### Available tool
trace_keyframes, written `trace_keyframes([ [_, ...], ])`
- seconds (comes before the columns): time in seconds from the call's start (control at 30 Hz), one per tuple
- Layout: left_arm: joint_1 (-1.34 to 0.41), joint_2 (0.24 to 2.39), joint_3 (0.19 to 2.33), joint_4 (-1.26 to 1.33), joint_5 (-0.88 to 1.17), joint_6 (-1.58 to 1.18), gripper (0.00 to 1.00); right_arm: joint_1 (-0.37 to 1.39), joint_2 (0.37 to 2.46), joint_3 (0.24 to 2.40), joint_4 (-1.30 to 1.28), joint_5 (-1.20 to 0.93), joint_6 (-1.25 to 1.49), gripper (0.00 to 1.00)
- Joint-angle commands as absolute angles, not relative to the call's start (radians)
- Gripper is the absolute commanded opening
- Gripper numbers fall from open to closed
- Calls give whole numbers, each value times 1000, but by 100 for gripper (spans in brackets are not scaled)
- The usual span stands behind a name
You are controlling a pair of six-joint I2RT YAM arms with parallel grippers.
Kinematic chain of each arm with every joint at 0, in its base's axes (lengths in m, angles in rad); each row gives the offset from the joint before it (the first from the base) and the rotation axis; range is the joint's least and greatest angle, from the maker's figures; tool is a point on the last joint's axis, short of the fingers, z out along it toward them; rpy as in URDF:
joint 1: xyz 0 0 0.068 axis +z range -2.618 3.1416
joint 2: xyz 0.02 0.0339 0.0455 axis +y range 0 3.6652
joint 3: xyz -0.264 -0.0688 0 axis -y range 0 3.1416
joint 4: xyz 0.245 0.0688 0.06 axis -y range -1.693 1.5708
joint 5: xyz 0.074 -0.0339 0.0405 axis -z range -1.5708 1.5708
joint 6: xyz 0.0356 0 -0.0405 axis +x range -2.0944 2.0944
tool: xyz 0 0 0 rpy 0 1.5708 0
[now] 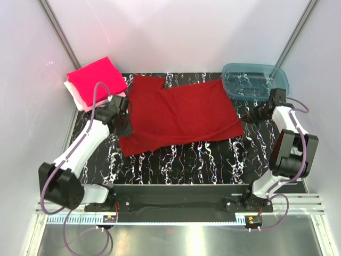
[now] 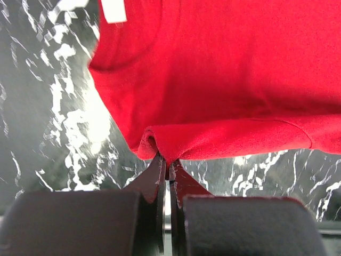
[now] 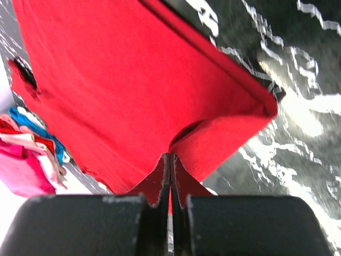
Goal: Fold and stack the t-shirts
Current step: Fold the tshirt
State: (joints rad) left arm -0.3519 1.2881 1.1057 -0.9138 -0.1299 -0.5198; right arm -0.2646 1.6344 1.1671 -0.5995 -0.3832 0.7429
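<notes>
A black bench (image 1: 213, 160) veined in white sits between pale walls. At its middle lies the red shirt (image 1: 181, 114), spread flat but not squared, its far edge stepped. The left end effector (image 2: 168, 162) is clamped on a tuck of cloth at the shirt's left edge, near the neckline and its white label (image 2: 113, 10). The right end effector (image 3: 170, 160) is pinched tight on the doubled right corner. Holding opposite ends like this probably serves to draw the cloth taut and carry one side over for a fold. The stack (image 1: 96, 77) of folded shirts, magenta on top, sits at the far-left corner, touching the red shirt's edge, likely as the place to set it; the tub (image 1: 256, 80) stands at the far right.
</notes>
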Motion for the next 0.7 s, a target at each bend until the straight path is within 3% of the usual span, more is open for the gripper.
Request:
trace_keyframes([
  [0.0, -301, 1341, 1231, -884, -92, -420, 0, -265, 1677, 1256, -574, -359, 752, 0],
  [0.3, -264, 1560, 1402, -940, -133, -339, 0, -252, 1824, 1414, -603, -348, 739, 0],
  [0.67, -213, 1706, 1437, -937, -138, -301, 0, -195, 1971, 1532, -601, -347, 739, 0],
])
